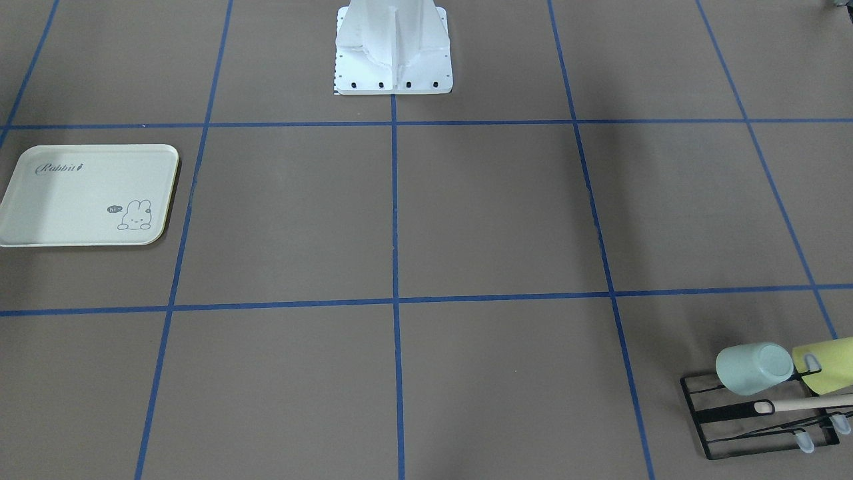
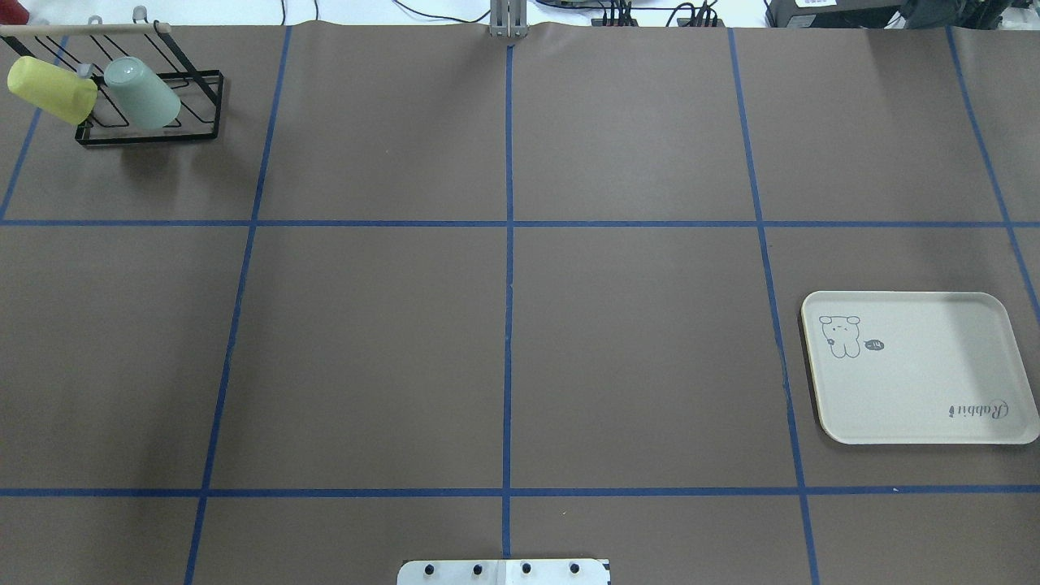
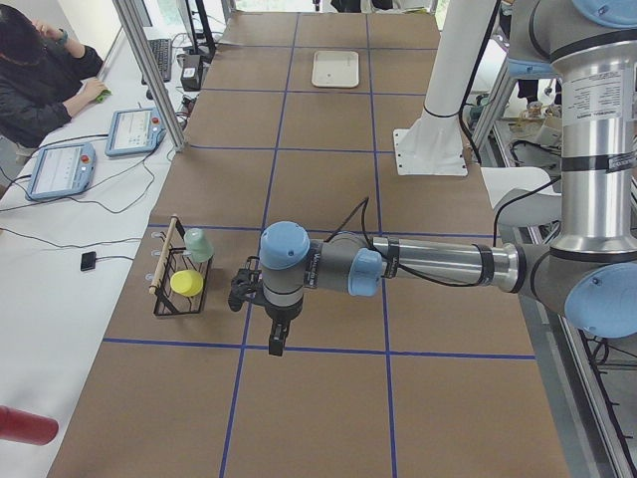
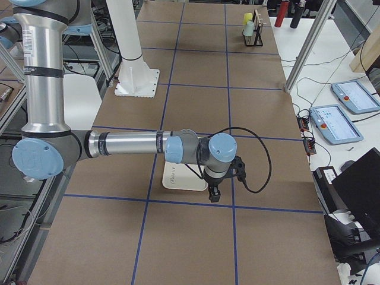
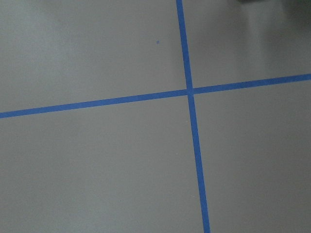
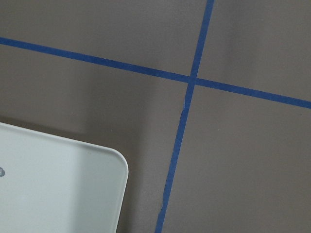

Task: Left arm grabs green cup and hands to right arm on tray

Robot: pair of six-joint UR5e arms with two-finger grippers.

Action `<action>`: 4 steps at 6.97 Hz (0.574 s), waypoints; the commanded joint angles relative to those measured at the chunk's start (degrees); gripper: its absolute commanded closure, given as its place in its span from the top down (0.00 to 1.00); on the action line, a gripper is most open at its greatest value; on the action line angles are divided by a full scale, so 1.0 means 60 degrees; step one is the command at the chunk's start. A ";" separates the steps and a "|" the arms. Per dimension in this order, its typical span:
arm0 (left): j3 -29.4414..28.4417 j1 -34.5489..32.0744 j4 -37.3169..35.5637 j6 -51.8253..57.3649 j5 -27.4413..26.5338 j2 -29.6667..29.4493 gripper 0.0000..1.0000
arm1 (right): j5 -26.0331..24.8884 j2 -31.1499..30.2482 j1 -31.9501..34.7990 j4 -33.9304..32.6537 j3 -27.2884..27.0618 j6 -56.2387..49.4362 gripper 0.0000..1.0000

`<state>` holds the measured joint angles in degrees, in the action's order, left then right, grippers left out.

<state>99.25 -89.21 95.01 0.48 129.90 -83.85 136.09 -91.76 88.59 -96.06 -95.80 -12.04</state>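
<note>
The green cup point(image 1: 756, 367) point(image 2: 142, 93) point(image 3: 199, 244) sits tilted, mouth down, on a peg of the black wire rack point(image 1: 733, 427) point(image 2: 203, 106). The cream tray point(image 1: 66, 200) point(image 2: 918, 382) point(image 3: 335, 70) point(image 6: 58, 189) lies flat at the opposite end of the table with nothing on it. My left gripper point(image 3: 276, 342) hangs over the table beside the rack, apart from the cup, pointing down. My right gripper point(image 4: 212, 195) hangs just past the tray's point(image 4: 175, 177) near edge. Both show only in the side views, so I cannot tell whether either is open or shut.
A yellow-green cup point(image 1: 826, 363) point(image 2: 49, 89) point(image 3: 186, 284) sits on the same rack next to the green one. The white robot base point(image 1: 393, 47) stands mid-table. A person point(image 3: 40, 80) sits at a side bench with tablets point(image 3: 60, 169). A red bottle point(image 3: 25, 426) lies nearby.
</note>
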 commanded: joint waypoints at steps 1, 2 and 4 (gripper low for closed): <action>-0.0003 0.0000 -0.0014 0.0008 0.0000 -0.0014 1.00 | 0.0008 0.0029 0.0000 0.0000 -0.0015 0.0014 0.99; 0.0055 0.0014 -0.0058 -0.0036 -0.0015 -0.0115 1.00 | 0.0008 0.0029 0.0000 0.0000 -0.0015 0.0015 1.00; 0.0100 0.0014 -0.0872 -0.0066 -0.0073 -0.0858 1.00 | 0.0008 0.0044 0.0000 0.0000 -0.0015 0.0015 1.00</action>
<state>99.75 -89.13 93.30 0.18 129.67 -86.07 136.14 -91.57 88.59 -96.06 -95.88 -11.96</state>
